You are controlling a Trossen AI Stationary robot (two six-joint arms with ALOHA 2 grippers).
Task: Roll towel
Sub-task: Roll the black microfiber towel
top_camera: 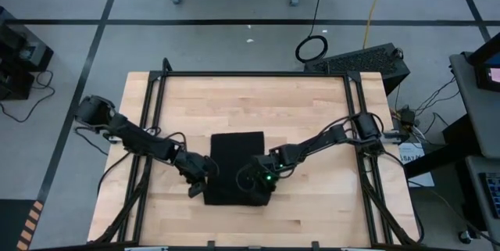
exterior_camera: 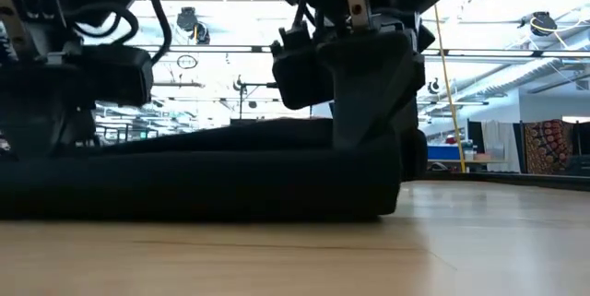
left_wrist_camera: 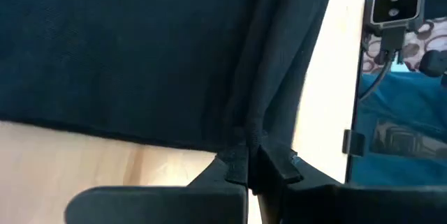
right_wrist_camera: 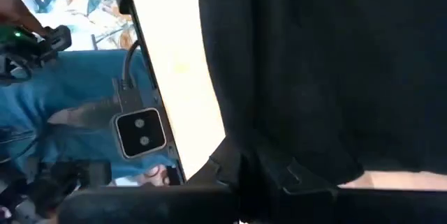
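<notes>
The black towel (top_camera: 237, 161) lies on the wooden tabletop (top_camera: 250, 102), near its middle. In the low view its near edge (exterior_camera: 203, 181) shows as a thick dark band resting on the wood. My left gripper (top_camera: 201, 181) is shut on the towel at its near left corner. My right gripper (top_camera: 256, 182) is shut on the towel at its near right corner. Both grippers stand low over the table. The white tag does not show. My left gripper pinches the towel's near left corner (left_wrist_camera: 250, 137) between its two fingers, where the cloth bunches into a ridge. The fingers slant down from the table's left. One layer or several, I cannot tell. The towel lies on the table beyond the fingers. My right gripper pinches the towel's edge at the near right corner (right_wrist_camera: 244, 151) between its two fingers. The fingers slant down from the table's right. The gripper body hides the exact place in the low view (exterior_camera: 369, 102). The towel lies on the table beyond the fingers.
A black metal frame (top_camera: 152, 110) runs along the table's left, right and far sides. Bare wood lies beyond the towel's far edge and on either side of it. Cables and equipment (top_camera: 367, 59) stand on the floor beyond the table.
</notes>
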